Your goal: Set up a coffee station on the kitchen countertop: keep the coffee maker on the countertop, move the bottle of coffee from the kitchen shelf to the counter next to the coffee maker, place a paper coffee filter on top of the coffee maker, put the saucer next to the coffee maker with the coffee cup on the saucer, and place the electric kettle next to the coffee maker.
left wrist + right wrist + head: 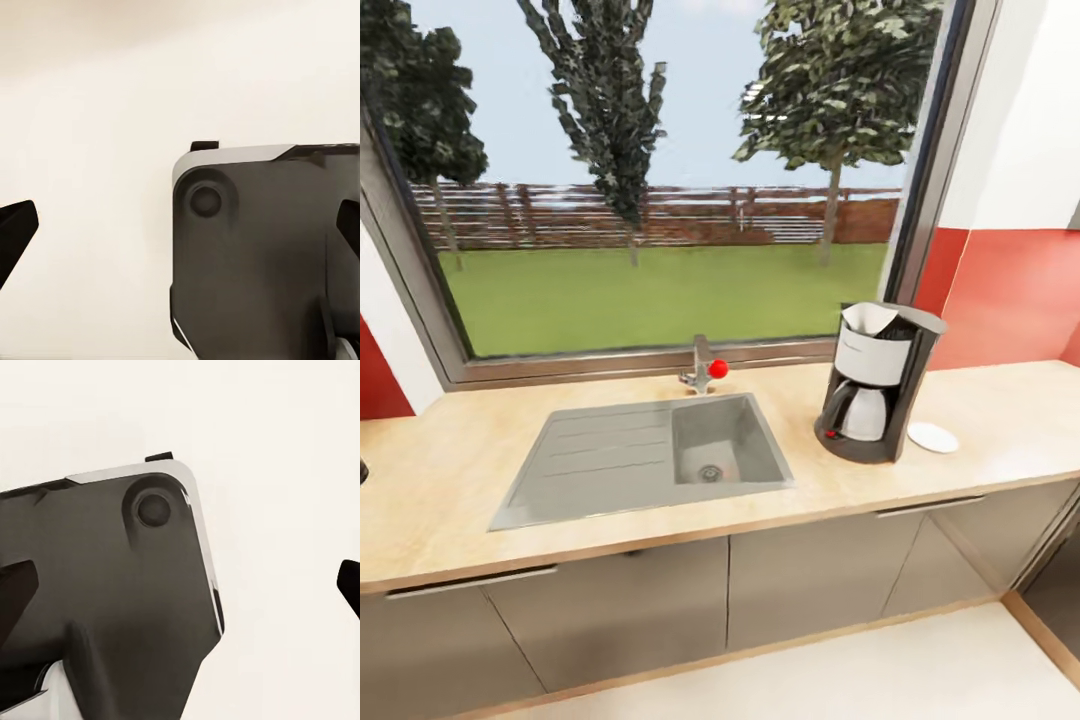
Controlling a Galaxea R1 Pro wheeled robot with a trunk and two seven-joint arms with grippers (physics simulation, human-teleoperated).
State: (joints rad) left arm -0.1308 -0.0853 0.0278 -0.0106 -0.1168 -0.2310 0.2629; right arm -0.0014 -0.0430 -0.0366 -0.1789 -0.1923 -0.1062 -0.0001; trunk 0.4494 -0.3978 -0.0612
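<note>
Coffee maker [878, 382] stands tall and black on the speckled beige kitchen countertop [460, 480], right of the matte grey steel sink [645, 455]. A white paper coffee filter [867, 319] pokes from its silver-white housing, with the glass carafe below. Just beside its base lies the saucer [933, 437], flat, round and white. Left gripper [180, 232] and right gripper [187, 589] both show dark fingertips spread wide with nothing between them, over a dark rounded robot base [112, 585] and pale floor.
</note>
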